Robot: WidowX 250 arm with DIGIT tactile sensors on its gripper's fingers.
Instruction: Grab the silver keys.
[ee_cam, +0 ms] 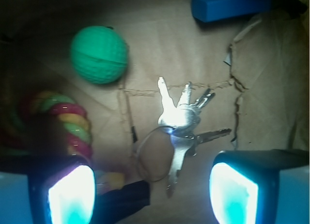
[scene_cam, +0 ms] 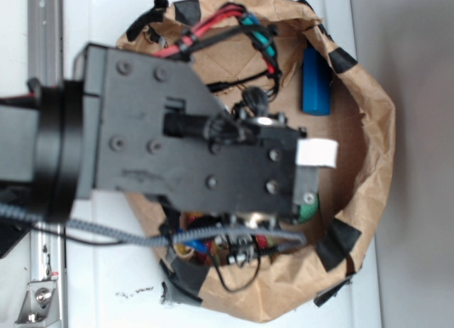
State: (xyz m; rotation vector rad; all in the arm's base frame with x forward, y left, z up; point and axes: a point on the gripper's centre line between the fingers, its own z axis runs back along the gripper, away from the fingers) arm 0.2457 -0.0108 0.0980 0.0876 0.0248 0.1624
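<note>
1. The gripper [ee_cam: 152, 185] hangs above the paper floor with its fingers [ee_cam: 72, 195] spread wide and nothing between them. The silver keys [ee_cam: 179, 120] lie flat on the brown paper, fanned out just ahead of the gap and slightly toward the right finger.
2. Risk of a shallow grab: the keys lie flat and thin, so the fingers may close over them and slide off the metal, I judge, unless they go right down to the paper.
3. Risk of a partial catch: the wire ring [ee_cam: 152, 156] and one long key reach toward the left finger. A pinch may take only the ring, leaving the bunch to swing or slip.
4. Risk of snagging: torn paper seams [ee_cam: 237, 95] run beside the keys, and a fingertip pressed down there could catch and drag the paper.
5. Open room: bare paper surrounds the keys. The green ball [ee_cam: 99, 54] sits well apart at upper left, the blue block [ee_cam: 227, 6] well apart at the top.
6. Tight side: the coloured ring toy [ee_cam: 68, 120] lies near the left finger, and a strip of black tape sits just beside it.
7. In the exterior view the arm [scene_cam: 191, 140] hides the keys; the paper bag wall [scene_cam: 369, 129] rings the workspace.
</note>
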